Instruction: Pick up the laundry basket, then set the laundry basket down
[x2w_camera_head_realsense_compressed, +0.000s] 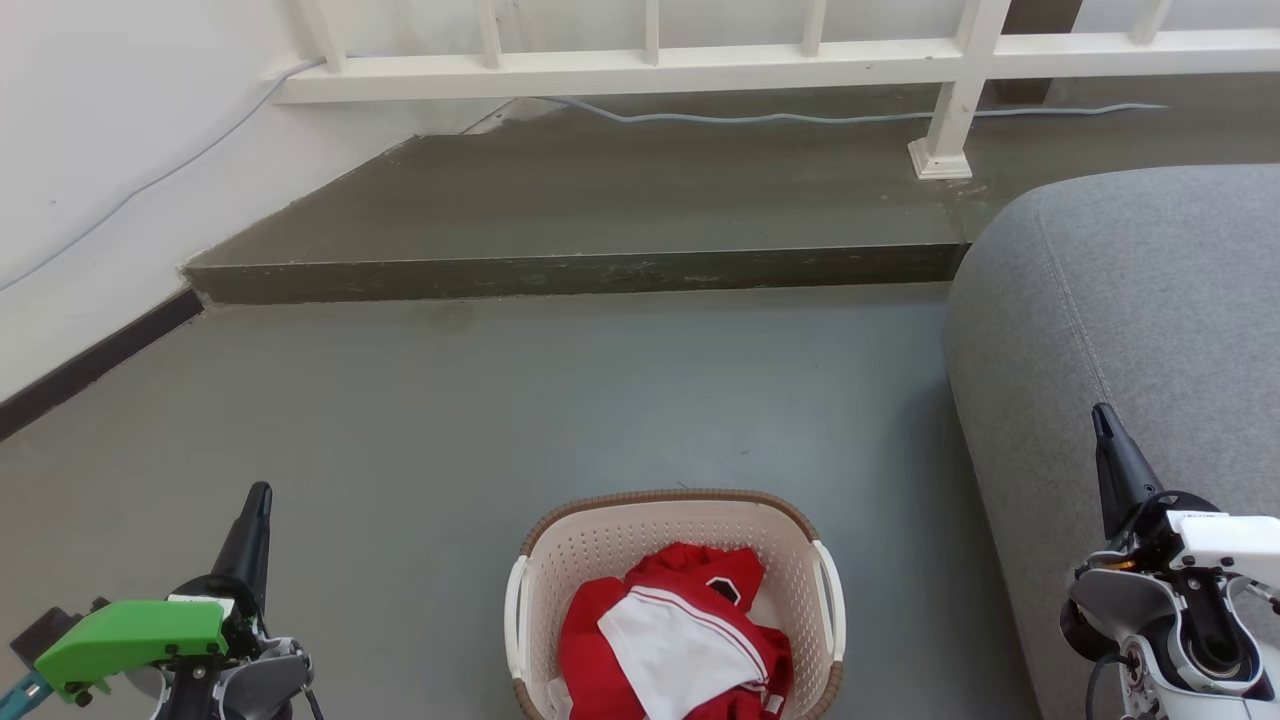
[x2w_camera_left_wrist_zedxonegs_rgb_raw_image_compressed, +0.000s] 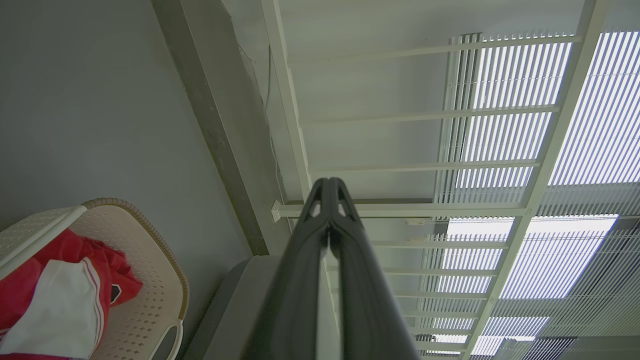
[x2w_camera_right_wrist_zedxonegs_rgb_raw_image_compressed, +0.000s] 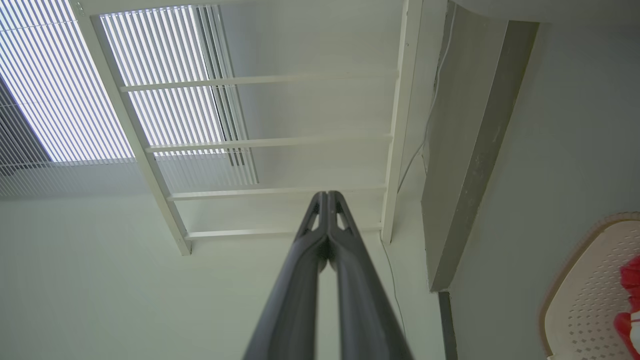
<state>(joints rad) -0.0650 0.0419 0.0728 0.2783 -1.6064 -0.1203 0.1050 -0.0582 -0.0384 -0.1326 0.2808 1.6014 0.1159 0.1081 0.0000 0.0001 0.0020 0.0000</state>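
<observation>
A grey sofa (x2w_camera_head_realsense_compressed: 1120, 330) filled the right side of the head view, its rounded edge near the basket's right side but not touching it. Across the upper middle ran a low concrete step (x2w_camera_head_realsense_compressed: 560, 272), and above it a white railing (x2w_camera_head_realsense_compressed: 640, 62) with a pale cable (x2w_camera_head_realsense_compressed: 760, 118) trailing along its foot. A white wall (x2w_camera_head_realsense_compressed: 100, 150) with a dark skirting took the upper left. The grey floor (x2w_camera_head_realsense_compressed: 600, 400) lay between the step and the basket.

The basket (x2w_camera_head_realsense_compressed: 600, 540) stood upright on the floor at the bottom centre of the head view, mouth up, its near end cut off by the lower edge, so its long axis could not be told. Its white handles (x2w_camera_head_realsense_compressed: 832, 600) faced the left and right of the frame. The walls were cream and perforated, under a brown woven-look rim (x2w_camera_head_realsense_compressed: 680, 494). Red and white clothes (x2w_camera_head_realsense_compressed: 680, 640) lay heaped inside, below the rim.

The left claw (x2w_camera_head_realsense_compressed: 260, 495) stood at the lower left and the right claw (x2w_camera_head_realsense_compressed: 1100, 415) at the lower right in front of the sofa, both well apart from the basket. In each wrist view the two dark fingers met at the tips, closed on nothing
</observation>
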